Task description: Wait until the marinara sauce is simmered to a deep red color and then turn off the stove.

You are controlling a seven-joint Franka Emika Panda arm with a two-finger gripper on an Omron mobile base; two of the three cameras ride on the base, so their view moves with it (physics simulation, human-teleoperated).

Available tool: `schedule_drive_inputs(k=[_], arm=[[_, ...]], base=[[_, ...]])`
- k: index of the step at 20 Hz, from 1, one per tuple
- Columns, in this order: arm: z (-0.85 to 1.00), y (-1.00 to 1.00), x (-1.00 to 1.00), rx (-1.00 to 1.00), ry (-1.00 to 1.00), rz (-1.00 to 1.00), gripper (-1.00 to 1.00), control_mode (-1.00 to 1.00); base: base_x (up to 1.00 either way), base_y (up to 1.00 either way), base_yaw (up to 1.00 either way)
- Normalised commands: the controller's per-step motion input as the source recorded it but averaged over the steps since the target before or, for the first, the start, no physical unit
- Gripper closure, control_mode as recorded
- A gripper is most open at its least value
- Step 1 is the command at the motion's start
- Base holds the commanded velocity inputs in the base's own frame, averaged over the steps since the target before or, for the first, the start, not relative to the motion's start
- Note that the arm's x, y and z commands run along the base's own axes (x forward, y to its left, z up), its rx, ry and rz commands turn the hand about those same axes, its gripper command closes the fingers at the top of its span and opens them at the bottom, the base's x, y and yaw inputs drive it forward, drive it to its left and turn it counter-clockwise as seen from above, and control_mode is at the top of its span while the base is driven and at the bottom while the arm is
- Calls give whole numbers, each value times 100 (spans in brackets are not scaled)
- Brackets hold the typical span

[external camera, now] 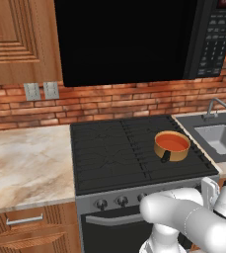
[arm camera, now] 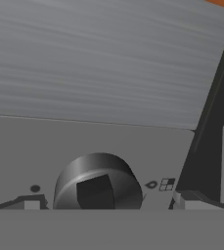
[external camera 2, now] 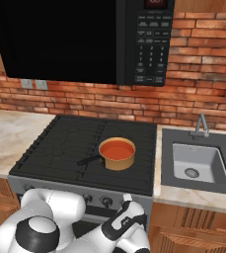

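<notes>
Orange-red sauce: marinara sauce [external camera: 172, 142] in copper saucepan [external camera 2: 117, 153], right of centre on stove [external camera: 114, 153] grates.
Knob: round steel knob [arm camera: 98, 181], lower centre of hand view.
My gripper [arm camera: 108, 201]: fingers spread wide, flanking the knob, pinching nothing.

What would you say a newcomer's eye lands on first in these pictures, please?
Probably the copper saucepan of orange-red marinara sauce, on the right half of the black stove. Next comes the big black microwave above it, against the red brick wall. In the hand view, a round knob looms between the open gripper's fingertips.
</notes>
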Motion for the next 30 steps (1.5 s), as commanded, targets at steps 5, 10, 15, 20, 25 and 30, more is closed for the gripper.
schedule_drive_inputs(k=[5,10,15,20,25,30], arm=[[0,0,0,0,0,0,-100,-100],[0,0,0,0,0,0,-100,-100],[0,0,0,0,0,0,-100,-100],[0,0,0,0,0,0,-100,-100],[0,0,0,0,0,0,-100,-100],[0,0,0,0,0,0,-100,-100]], base=[[0,0,0],[0,0,0],[0,0,0],[0,0,0],[0,0,0],[0,0,0]])
